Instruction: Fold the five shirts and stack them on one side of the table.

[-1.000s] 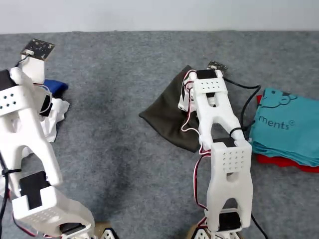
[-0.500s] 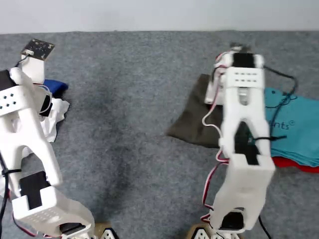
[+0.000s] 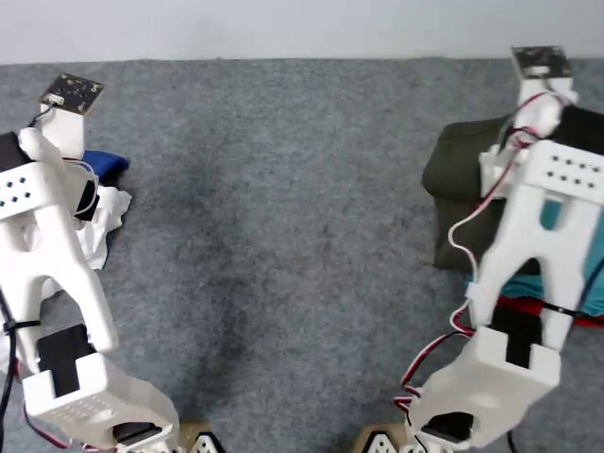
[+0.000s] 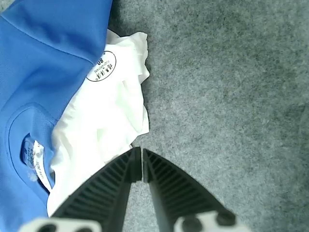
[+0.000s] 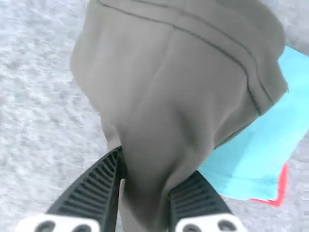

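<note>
High camera is looking steeply down from above the arm bases over the grey table, far edge at the top of its picture, with the left arm and right arm rising from the near edge, wide and fairly distant. Left wrist camera is sitting behind the left gripper, looking along the fingers down at the table from close, taking in the white shirt and blue shirt, the same pile the high view is catching at its left side. Right wrist camera is looking past the right gripper, very near the olive shirt, with the teal shirt and red shirt beyond; the high view is sharing these at its right side.
</note>
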You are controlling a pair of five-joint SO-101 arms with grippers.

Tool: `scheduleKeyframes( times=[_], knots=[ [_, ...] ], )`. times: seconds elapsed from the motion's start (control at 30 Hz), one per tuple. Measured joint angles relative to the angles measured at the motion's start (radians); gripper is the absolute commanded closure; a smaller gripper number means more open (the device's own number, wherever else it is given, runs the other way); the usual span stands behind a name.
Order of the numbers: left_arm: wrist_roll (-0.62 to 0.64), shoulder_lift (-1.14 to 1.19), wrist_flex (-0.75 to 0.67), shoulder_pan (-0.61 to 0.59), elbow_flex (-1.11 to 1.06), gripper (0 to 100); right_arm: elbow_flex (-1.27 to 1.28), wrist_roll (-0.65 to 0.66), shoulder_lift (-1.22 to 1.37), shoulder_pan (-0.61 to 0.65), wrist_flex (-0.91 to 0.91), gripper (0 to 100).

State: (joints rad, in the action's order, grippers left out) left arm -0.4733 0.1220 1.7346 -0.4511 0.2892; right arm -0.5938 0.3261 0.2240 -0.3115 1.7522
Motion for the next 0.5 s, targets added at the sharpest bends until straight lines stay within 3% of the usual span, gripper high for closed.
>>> scheduleKeyframes(
  times=[0.5],
  knots=[
    [0.000,0.000,0.000,0.000,0.000,99,0.000,0.163,0.015,-0.210,-0.075,98.7]
  ],
)
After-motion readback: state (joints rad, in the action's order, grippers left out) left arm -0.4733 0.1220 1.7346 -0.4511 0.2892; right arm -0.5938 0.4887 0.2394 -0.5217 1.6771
